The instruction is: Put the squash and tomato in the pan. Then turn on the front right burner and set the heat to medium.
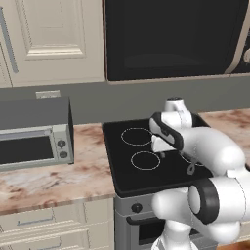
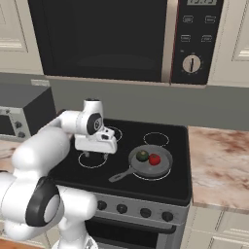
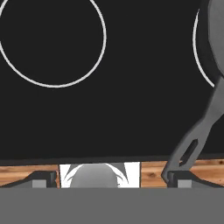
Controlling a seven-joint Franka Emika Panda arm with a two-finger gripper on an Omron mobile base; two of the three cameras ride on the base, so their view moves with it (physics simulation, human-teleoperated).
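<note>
Left base view sits behind the arm's left, looking forward and down over the stove with the toaster oven on the counter beside it; the arm fills its lower right. Right base view looks from behind the arm's right at the same cooktop, taking in the pan, the knob row and the microwave above. Hand view faces straight down, close over the black glass, catching one burner ring and the pan handle, shared with the right base view.

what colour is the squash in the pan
Dark green: the small round squash beside the red tomato, clearest in the right base view.
</note>
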